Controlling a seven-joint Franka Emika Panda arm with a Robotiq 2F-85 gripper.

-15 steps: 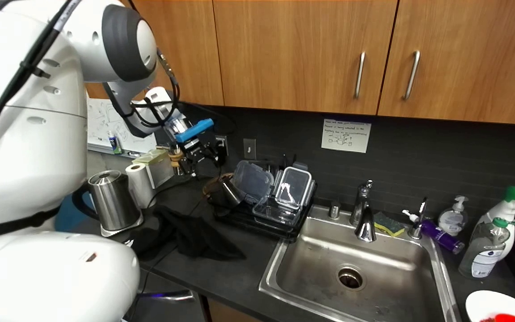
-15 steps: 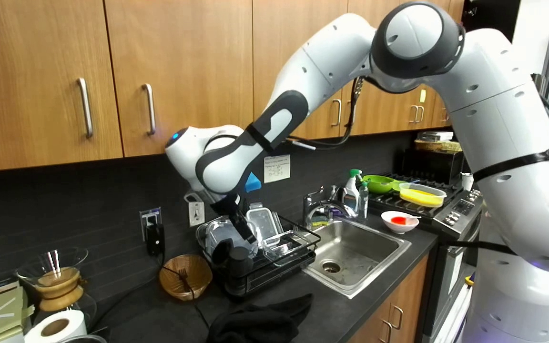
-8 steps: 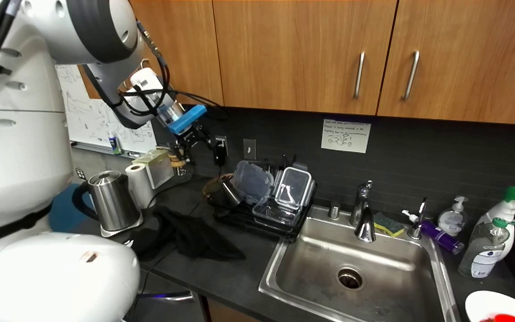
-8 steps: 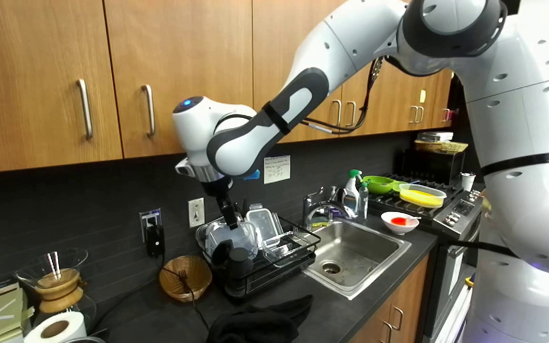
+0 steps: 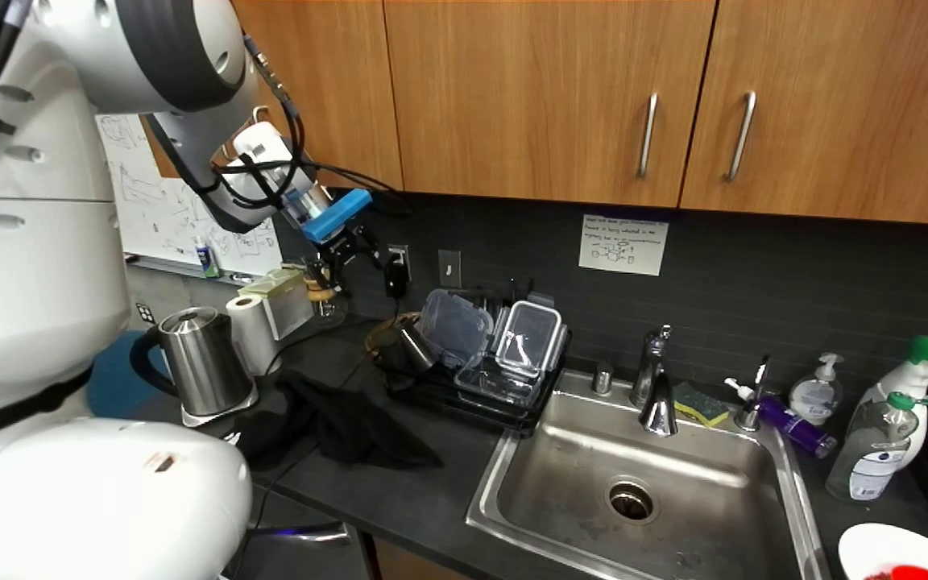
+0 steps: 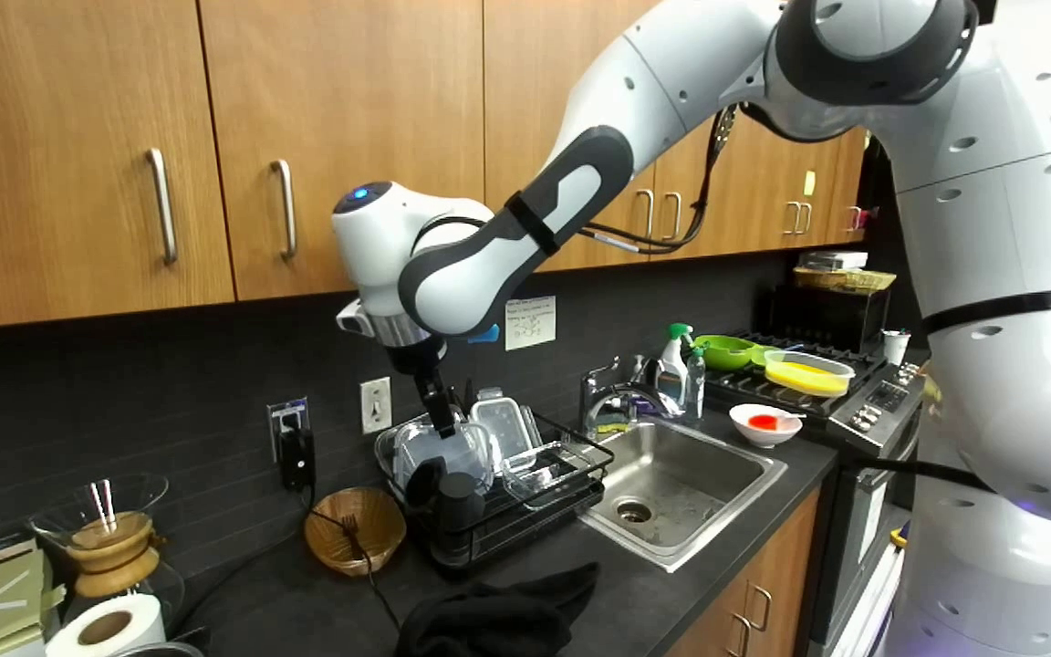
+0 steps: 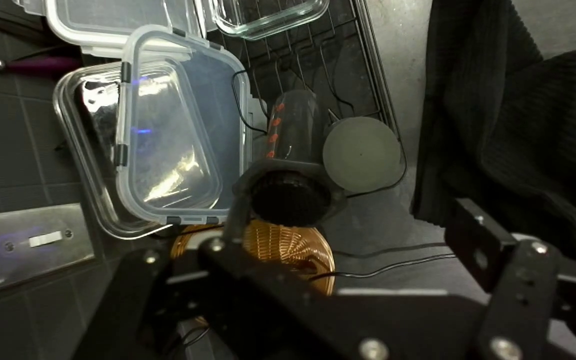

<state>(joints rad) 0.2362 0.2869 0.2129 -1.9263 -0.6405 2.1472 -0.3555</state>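
In the wrist view, the black two-finger gripper [image 7: 350, 230] is seen with its fingers spread wide apart, and the dark grey counter [image 7: 383, 220] is seen through the gap. Just ahead, a smoky clear plastic cylinder [image 7: 295, 127] with a black cap is leaned in the end of the black wire dish rack [image 7: 375, 75], next to a grey cup-like piece [image 7: 361, 154] with a flat round end; the orange marks on the cylinder are shown by this view only. A round golden-brown wicker basket [image 7: 283, 242] is placed on the counter beside the rack. Here it is partly covered by the gripper, while in an exterior view it is seen almost whole, with a fork [image 6: 349, 525] in it. The blue block [image 5: 337, 216] on the wrist is shown whole in an exterior view; where the white jointed arm [image 6: 457, 287] stands in the way, only a small piece of it is left visible. A crumpled black ribbed cloth [image 7: 508, 140] is laid near the rack. Farther, a steel sink [image 5: 561, 491] is shown in both exterior views. A light-green plastic bowl [image 6: 717, 356] on the black gas stove [image 6: 881, 406] is shown in an exterior view alone.
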